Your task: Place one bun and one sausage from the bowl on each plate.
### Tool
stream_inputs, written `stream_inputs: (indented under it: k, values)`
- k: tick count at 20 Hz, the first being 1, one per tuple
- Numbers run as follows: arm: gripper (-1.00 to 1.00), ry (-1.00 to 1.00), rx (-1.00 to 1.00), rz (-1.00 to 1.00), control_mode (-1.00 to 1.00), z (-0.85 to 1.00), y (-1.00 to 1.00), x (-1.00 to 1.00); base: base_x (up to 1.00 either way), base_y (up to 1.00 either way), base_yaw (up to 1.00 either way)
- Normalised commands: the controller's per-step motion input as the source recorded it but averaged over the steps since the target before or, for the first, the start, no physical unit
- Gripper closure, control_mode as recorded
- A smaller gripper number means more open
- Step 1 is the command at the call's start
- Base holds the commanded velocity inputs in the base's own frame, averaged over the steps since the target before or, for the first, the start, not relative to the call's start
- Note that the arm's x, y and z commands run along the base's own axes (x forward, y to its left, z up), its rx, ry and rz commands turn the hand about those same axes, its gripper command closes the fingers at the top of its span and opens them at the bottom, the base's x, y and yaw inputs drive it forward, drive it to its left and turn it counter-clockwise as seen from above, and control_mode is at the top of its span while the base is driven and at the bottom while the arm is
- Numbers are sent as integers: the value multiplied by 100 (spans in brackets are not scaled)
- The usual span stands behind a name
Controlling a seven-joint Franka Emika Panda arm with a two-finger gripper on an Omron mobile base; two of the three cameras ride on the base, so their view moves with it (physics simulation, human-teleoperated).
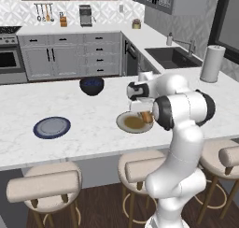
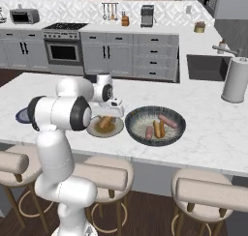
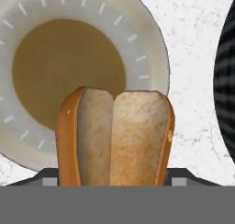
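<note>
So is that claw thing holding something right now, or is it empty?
Gripper: closed on a bun, held above the beige plate.

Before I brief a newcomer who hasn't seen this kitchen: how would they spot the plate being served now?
On the white marble island, look beside the wide dark-rimmed bowl. The beige plate with a brown centre lies there, under the gripper shut on a split bun. The other plate, dark blue-rimmed, lies apart, farther along the island.
</note>
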Motion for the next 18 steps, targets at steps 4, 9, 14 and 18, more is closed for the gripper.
stream_inputs:
  k: [4,9,14,18]
  values:
    - [100,10,0,0,-100,-73,-3,67,0,0,0]
    - [-100,2,0,0,-100,-36,0,31,0,0,0]
    - [-100,-8,0,0,-100,3,0,-16,0,0,0]
    - [-100,-27,0,0,-100,56,-23,-61,0,0,0]
